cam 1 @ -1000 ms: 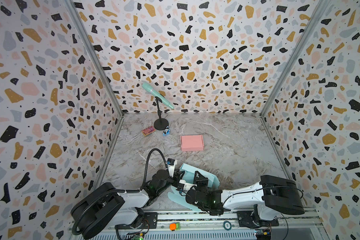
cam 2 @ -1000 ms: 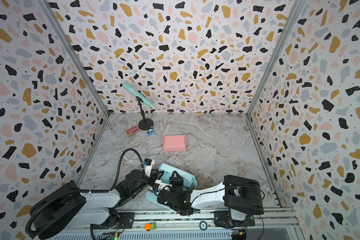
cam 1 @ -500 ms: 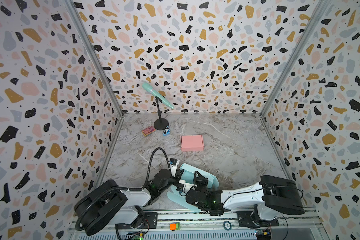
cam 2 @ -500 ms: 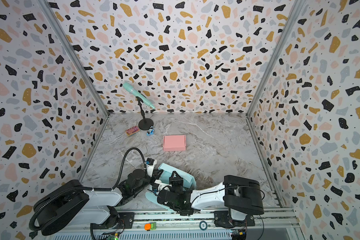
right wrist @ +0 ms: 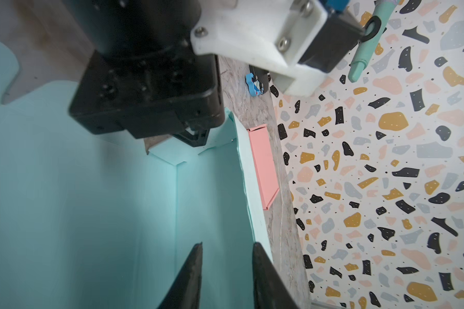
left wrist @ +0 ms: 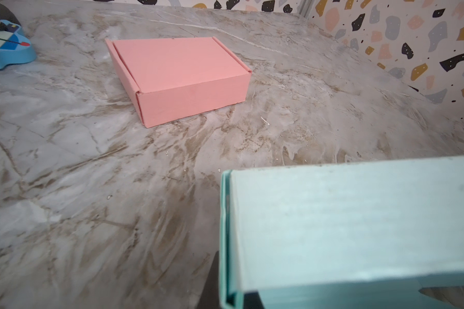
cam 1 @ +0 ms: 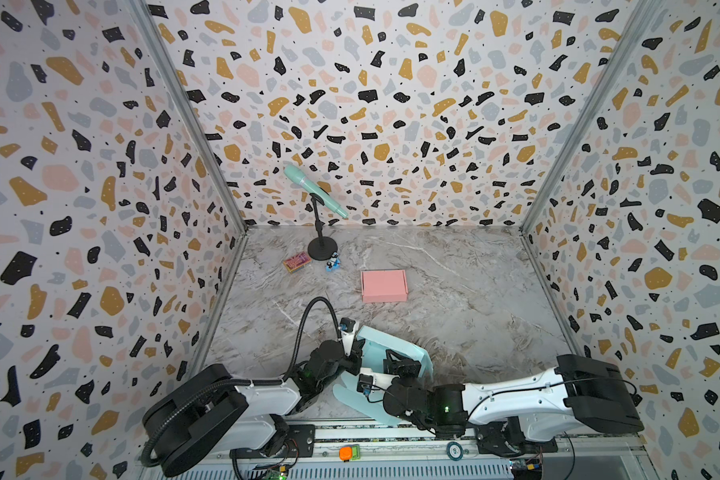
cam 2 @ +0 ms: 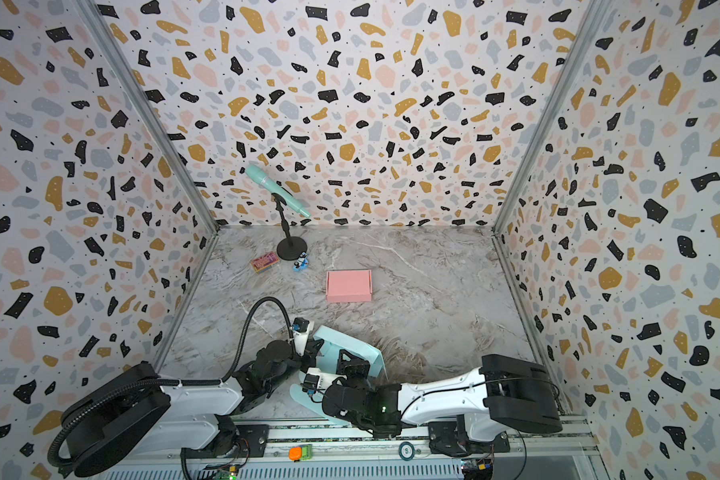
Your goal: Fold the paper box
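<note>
Although the teal paper box is only partly erected, both top views place it at the near edge of the marble table, between the two arms and well apart from the closed pink box farther back. Its raised back wall runs slantwise across the table, and its unfolded lid panel, with rounded ears, lies flat on the robot's side, partly under the right wrist. The left gripper meets the box at its left end, while the right gripper reaches into the tray from the opposite side. In the left wrist view, the box's doubled end wall fills the near corner, its edge passing down between dark finger parts, so that gripper is clamped onto this wall; the pink box lies beyond, clear of it. In the right wrist view, the right gripper's two black fingers stand apart with only the tray's inner face behind the gap, so they grasp nothing. The left gripper's tips show pinched at the end wall's corner. Assessment: the coming move turns on the lid panel, whose long axis parallels the back wall. It lies toward the robot's base from the tray, nearer the free right gripper, with the left acting as anchor.
</note>
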